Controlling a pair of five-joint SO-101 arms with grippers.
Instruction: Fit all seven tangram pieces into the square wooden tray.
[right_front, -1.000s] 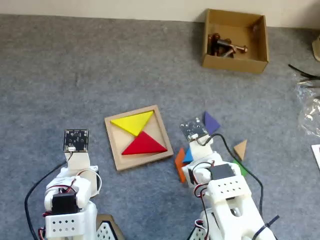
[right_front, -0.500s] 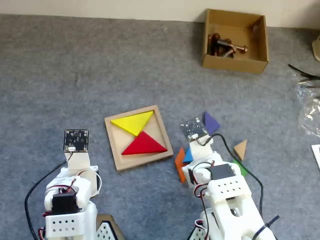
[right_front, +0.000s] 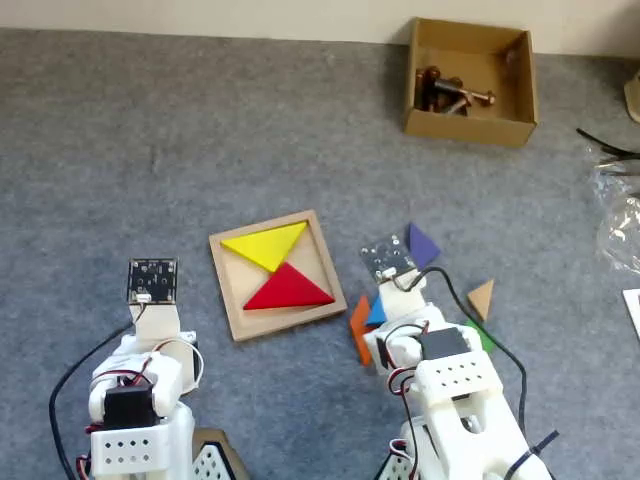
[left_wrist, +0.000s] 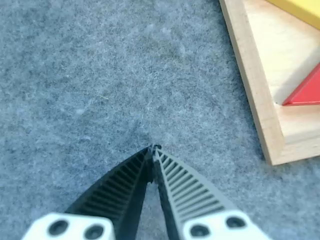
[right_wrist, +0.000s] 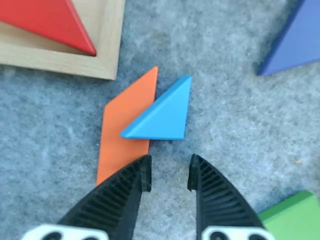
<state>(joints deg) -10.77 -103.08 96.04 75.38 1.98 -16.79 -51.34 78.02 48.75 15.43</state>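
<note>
Right gripper (right_wrist: 169, 172) is hovering released, blue triangle (right_wrist: 162, 112) touching orange piece (right_wrist: 125, 130) just ahead; left gripper (left_wrist: 152, 150) is sitting clenched, empty, tray (left_wrist: 252, 95) nearby.

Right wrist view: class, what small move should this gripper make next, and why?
Probably ease the right gripper forward and down to straddle the blue triangle. It is open just short of that piece, which lies partly over the orange parallelogram, outside the tray.

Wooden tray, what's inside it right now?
A yellow triangle and a red triangle lie inside the wooden tray, tips meeting near the middle; bare wood shows either side. The floor beneath them is only partly covered.
</note>
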